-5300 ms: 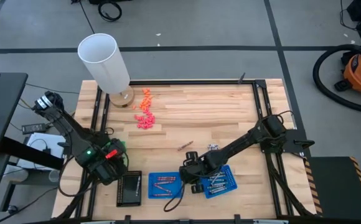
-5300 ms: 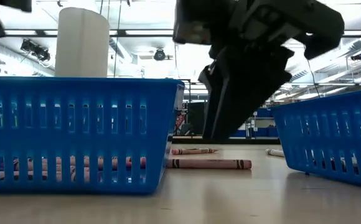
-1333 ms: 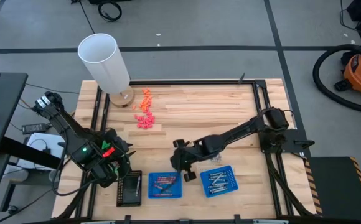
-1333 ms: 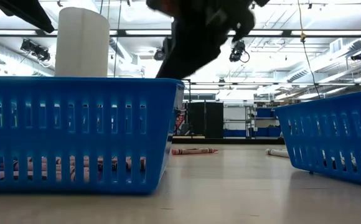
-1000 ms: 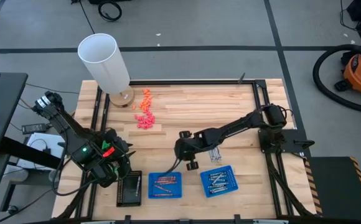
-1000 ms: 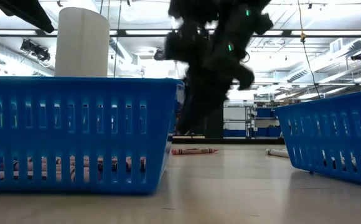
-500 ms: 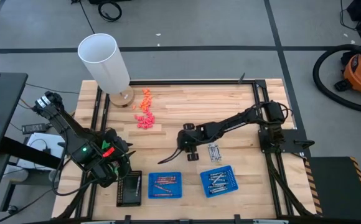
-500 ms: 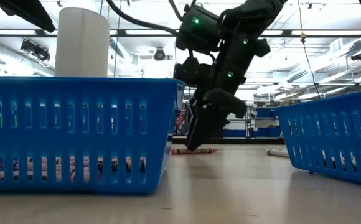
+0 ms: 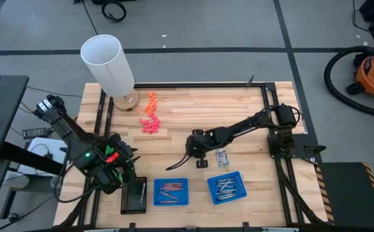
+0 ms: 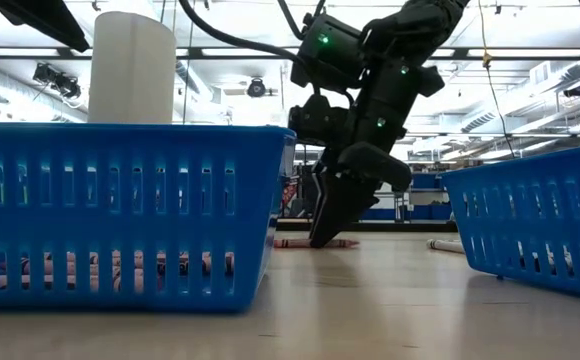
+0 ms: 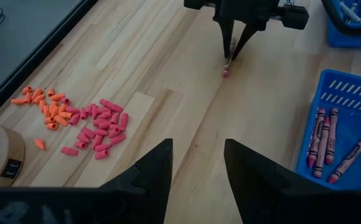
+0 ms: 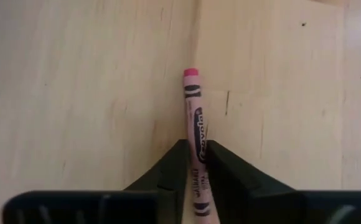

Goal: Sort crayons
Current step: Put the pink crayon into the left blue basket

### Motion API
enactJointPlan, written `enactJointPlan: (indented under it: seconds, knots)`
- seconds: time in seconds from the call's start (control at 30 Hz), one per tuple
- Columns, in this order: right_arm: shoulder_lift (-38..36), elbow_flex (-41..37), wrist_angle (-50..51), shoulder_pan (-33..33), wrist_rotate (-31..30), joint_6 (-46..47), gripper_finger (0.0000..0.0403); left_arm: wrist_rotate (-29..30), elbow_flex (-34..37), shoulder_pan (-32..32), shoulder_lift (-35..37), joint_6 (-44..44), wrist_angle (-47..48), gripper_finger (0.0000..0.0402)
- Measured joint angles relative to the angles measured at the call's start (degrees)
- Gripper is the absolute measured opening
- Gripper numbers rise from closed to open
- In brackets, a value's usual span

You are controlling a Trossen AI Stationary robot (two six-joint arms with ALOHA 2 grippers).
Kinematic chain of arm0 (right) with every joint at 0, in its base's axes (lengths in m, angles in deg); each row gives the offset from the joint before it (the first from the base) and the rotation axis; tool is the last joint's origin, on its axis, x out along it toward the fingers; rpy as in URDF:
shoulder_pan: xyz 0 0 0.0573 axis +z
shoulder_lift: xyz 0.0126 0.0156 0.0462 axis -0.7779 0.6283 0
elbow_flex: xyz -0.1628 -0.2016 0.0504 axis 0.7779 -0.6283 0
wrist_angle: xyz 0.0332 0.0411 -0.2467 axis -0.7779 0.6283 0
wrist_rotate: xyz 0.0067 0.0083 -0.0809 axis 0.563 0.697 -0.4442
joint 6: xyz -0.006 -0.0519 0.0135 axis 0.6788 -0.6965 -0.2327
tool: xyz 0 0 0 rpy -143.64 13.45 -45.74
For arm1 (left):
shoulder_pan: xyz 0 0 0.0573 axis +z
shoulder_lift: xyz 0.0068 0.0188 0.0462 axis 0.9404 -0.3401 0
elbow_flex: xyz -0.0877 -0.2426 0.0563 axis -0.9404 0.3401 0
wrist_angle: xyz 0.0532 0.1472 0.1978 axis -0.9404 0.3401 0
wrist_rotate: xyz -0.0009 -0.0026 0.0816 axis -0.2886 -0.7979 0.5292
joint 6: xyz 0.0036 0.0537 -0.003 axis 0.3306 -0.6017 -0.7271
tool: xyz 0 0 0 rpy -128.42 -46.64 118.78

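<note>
A magenta crayon (image 12: 195, 118) lies flat on the wooden table (image 9: 238, 106), with my right gripper (image 12: 196, 163) (image 9: 194, 153) down over it and shut on it. In the low view the crayon (image 10: 295, 243) rests on the board under the fingers (image 10: 328, 222). My left gripper (image 11: 197, 148) (image 9: 121, 169) hangs open and empty over the table's near left. One blue tray (image 9: 171, 192) holds reddish crayons (image 11: 327, 140). The other blue tray (image 9: 226, 187) holds grey crayons. Several grey crayons (image 9: 221, 156) lie loose beside my right gripper. My right gripper pinches the crayon's paper-wrapped shaft (image 12: 198, 149) between its two fingers, on the half away from the magenta end (image 12: 192, 73). The fingers slant steeply down and stand on either side of the shaft. The crayon lies flat on the table.
A tall white cylinder (image 9: 107, 63) stands at the far left, with orange and pink bits (image 9: 149, 113) scattered beside it. A black box (image 9: 134, 195) sits left of the trays. Another crayon (image 10: 444, 244) lies by the right tray in the low view. Bare wood spans the far right.
My right gripper has gone from near the trays toward the table's far edge and sunk to the board, coming down over the magenta crayon. The crayon has stayed where it lay. My left arm has risen and shifted a little.
</note>
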Motion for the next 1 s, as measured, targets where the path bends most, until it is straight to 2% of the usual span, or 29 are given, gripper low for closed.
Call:
enactJointPlan:
  seconds: [0.2, 0.37, 0.6, 0.73, 1.0]
  knots:
    - [0.05, -0.02, 0.3, -0.03, 0.58, -0.02, 0.002, 0.02, 0.0, 0.02, 0.0, -0.02, -0.44, 0.0155]
    - [-1.25, 0.21, 1.57, 0.18, 0.57, 0.19, 0.0034, 0.23, -0.01, 0.02, -0.21, -1.11, -2.5, 0.0155]
    - [-7.59, 0.13, 0.98, 2.66, -2.84, 0.35, 0.0046, 6.21, -0.04, 0.98, -6.64, -11.03, -9.81, 0.0155]
    - [-10.24, 0.11, -3.84, 4.87, -3.24, 0.52, 0.0046, 8.05, -0.04, 3.37, -11.56, -15.52, -13.09, 0.0161]
    - [-12.69, 0.22, -14.64, 9.03, -3.22, -1.88, 0.0046, 6.74, -0.02, 7.86, -17.03, -26.88, -24.19, 0.0198]
